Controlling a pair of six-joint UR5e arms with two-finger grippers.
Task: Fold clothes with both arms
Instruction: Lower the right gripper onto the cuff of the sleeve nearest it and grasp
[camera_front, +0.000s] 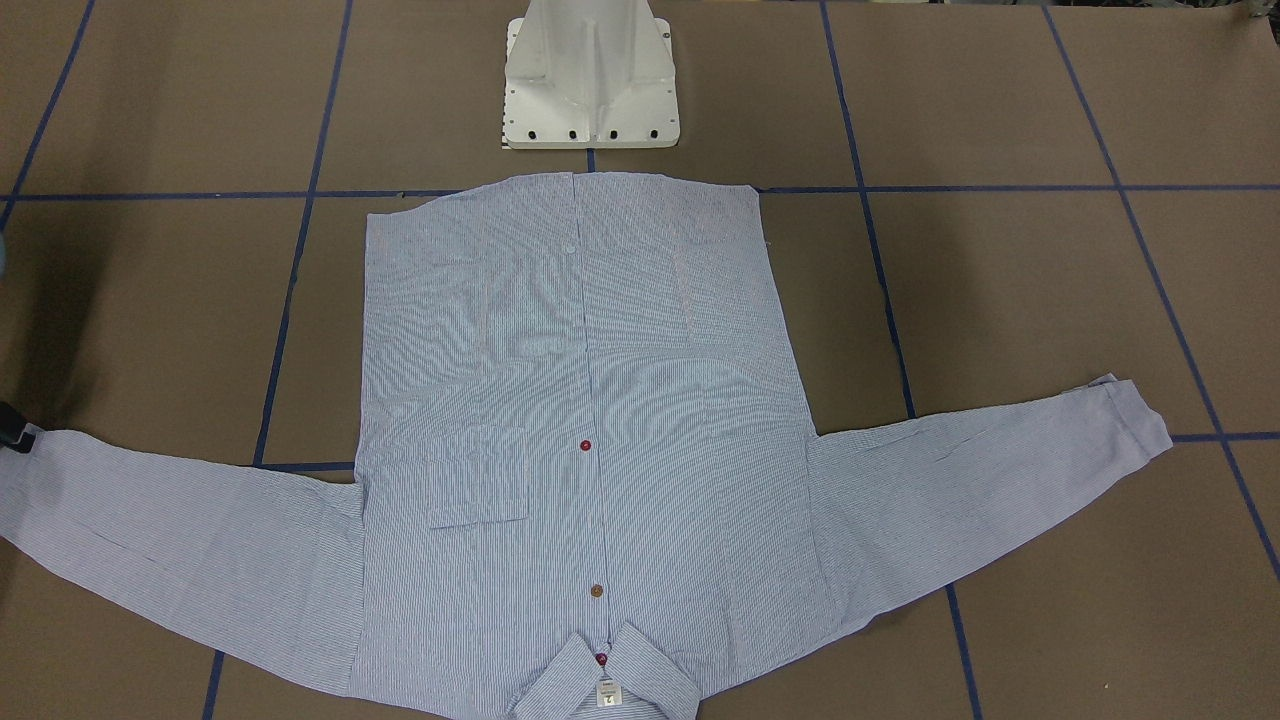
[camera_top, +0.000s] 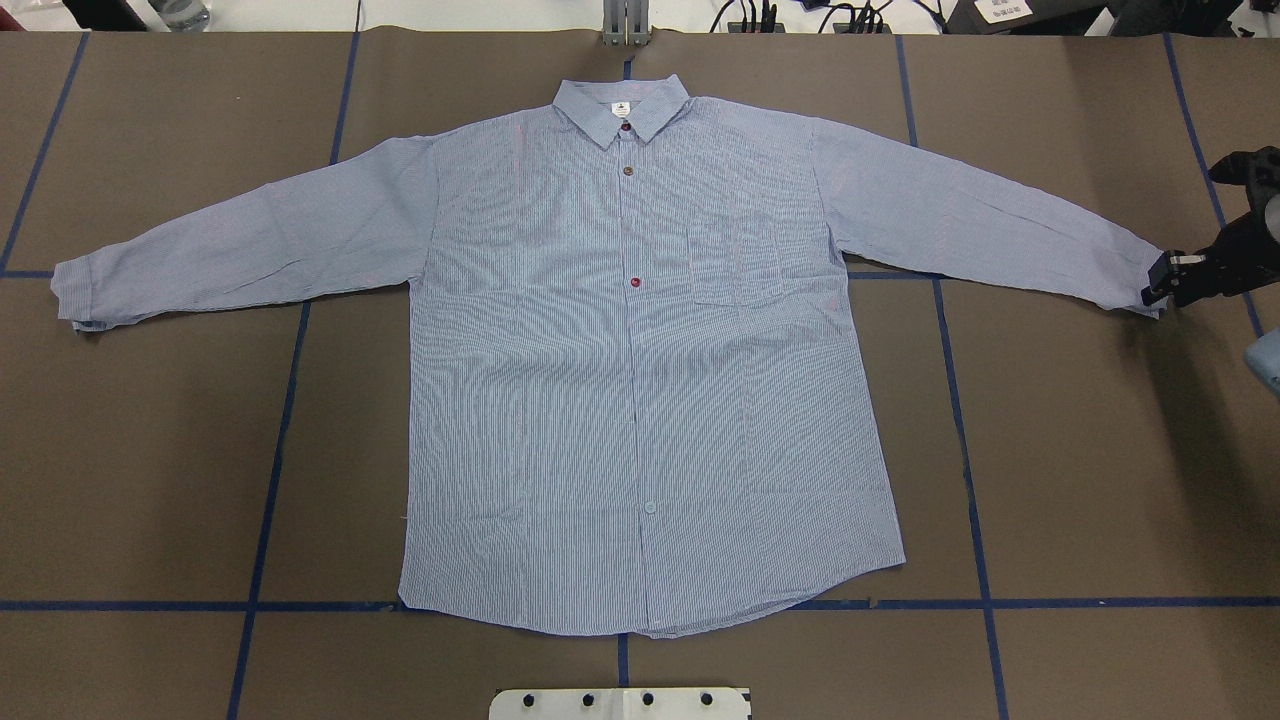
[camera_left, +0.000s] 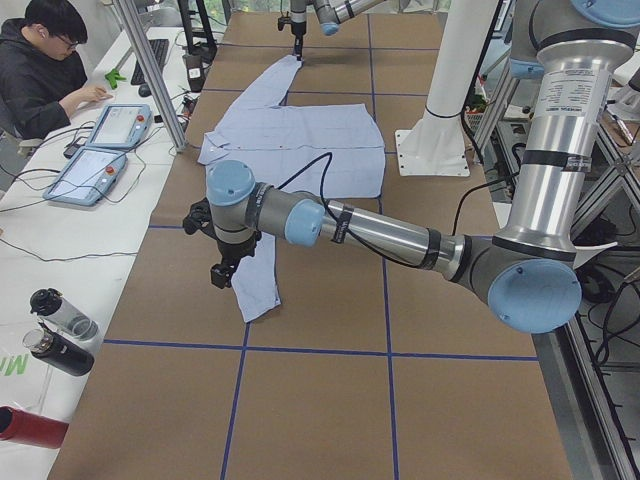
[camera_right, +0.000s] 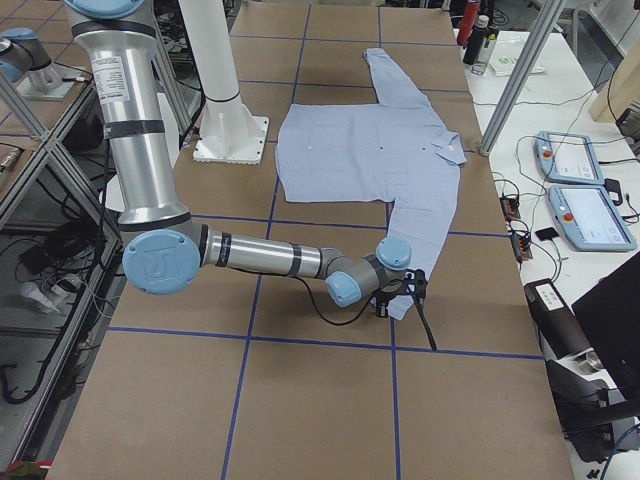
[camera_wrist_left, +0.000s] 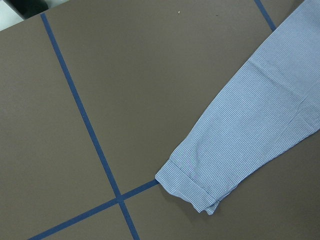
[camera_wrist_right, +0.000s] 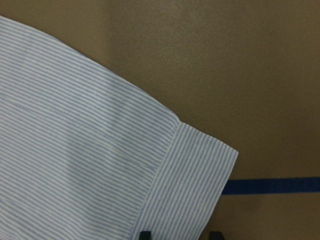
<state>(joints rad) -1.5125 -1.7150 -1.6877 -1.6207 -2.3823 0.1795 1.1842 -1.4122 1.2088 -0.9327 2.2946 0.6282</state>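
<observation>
The light blue striped shirt (camera_top: 640, 380) lies flat and face up on the brown table, both sleeves spread out and its collar (camera_top: 622, 105) on the far side from the robot's base. My right gripper (camera_top: 1163, 285) is down at the right sleeve's cuff (camera_wrist_right: 195, 170). In the right wrist view it is open, a fingertip (camera_wrist_right: 145, 235) on each side of the cuff's edge. My left gripper (camera_left: 221, 275) hangs above the left sleeve's cuff (camera_wrist_left: 192, 185); it is open.
The white pedestal base (camera_front: 590, 80) stands just behind the shirt's hem. Blue tape lines (camera_top: 290, 400) grid the table. A person (camera_left: 45, 60) sits at a side table with tablets (camera_left: 100, 150) and bottles (camera_left: 60, 330).
</observation>
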